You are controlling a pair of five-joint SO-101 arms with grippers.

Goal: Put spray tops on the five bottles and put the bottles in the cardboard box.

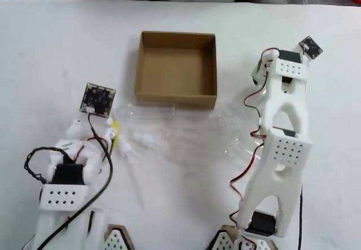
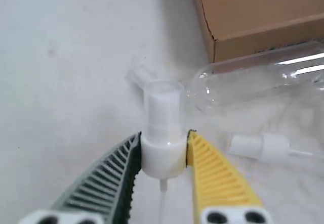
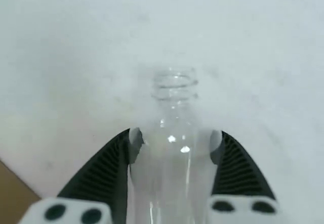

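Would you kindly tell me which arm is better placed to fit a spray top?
Left: the left gripper grips a white plastic spray top; the right gripper holds a clear plastic bottle, neck bare.

One box (image 1: 176, 64), two arms (image 1: 282, 148), at least two spray tops (image 2: 162, 133); the clear bottles (image 2: 253, 77) are too faint to count.

Robotics lab: bare-wired arms (image 1: 285, 148) on a white table (image 1: 56, 47).

White spray top (image 2: 162, 155), ribbed grey-and-yellow left gripper (image 2: 163, 137), ribbed black right gripper (image 3: 175, 135), clear bottle (image 3: 174, 85), brown cardboard box (image 1: 176, 99)
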